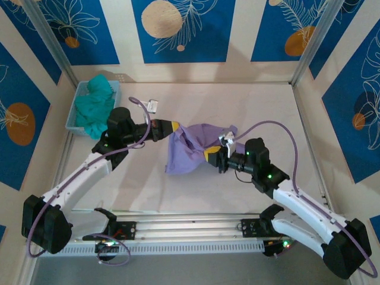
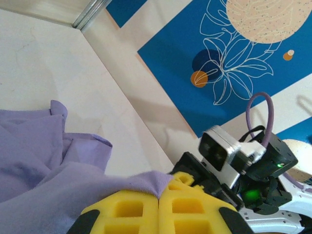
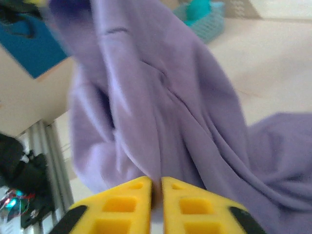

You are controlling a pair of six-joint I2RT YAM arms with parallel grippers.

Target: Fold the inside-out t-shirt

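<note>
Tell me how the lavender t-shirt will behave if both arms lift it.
Likely floppy: the lavender t-shirt sags in deep folds between the left gripper and right gripper. Probably light, since small pinches hold it. It may slip if tugged.

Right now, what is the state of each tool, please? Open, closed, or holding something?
Left tool: closed, holding the t-shirt.
Right tool: closed, holding the same t-shirt.

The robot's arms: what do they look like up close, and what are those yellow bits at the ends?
Two slim arms, the left arm and right arm, have white shells with black joints and chunky black bases. A purple cable loops along each. The left gripper and right gripper have yellow, waffle-patterned fingers with black edges. Small green lights glow near the wrists.
</note>
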